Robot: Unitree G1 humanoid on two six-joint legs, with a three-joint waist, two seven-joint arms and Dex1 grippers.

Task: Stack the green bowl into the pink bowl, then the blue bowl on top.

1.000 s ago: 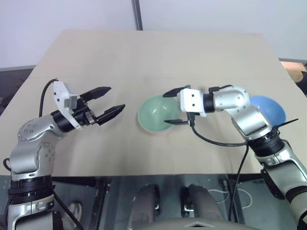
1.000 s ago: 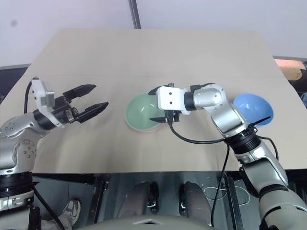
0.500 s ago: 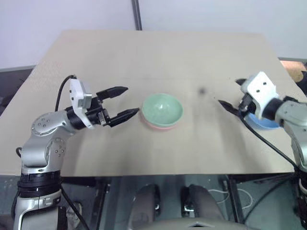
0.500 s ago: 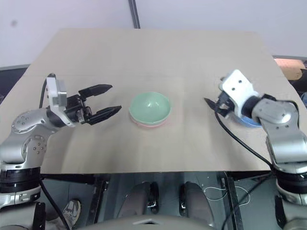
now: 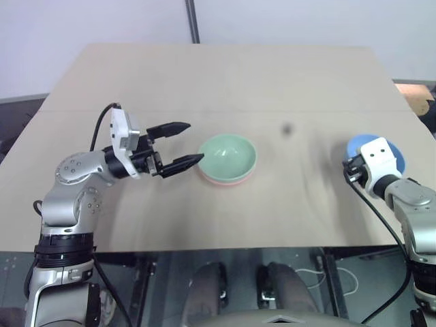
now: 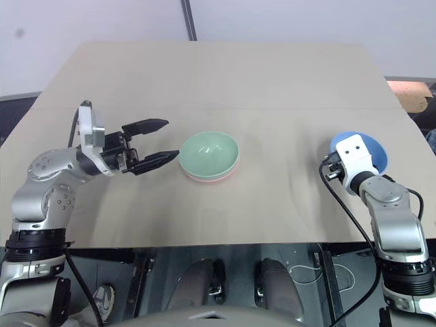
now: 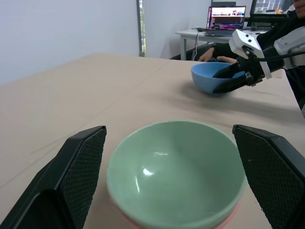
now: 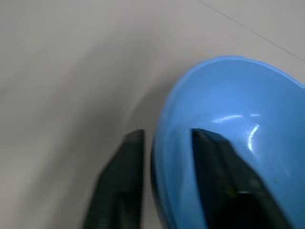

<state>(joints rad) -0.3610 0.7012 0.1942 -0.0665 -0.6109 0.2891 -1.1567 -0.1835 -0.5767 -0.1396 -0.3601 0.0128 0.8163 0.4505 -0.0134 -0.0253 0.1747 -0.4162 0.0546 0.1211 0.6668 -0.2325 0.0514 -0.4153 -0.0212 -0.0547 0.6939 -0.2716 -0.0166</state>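
Tan table (image 5: 225,82) before a pale wall. Green bowl (image 5: 227,156) nested in pink bowl (image 5: 225,181) at table centre. Left gripper (image 5: 178,145) just beside green bowl, level, fingers spread wide. Blue bowl (image 8: 238,119) well right of green bowl, rim between right gripper's closing fingers.

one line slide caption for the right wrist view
Right gripper straddling the rim of the smooth sky-blue bowl on the beige table.
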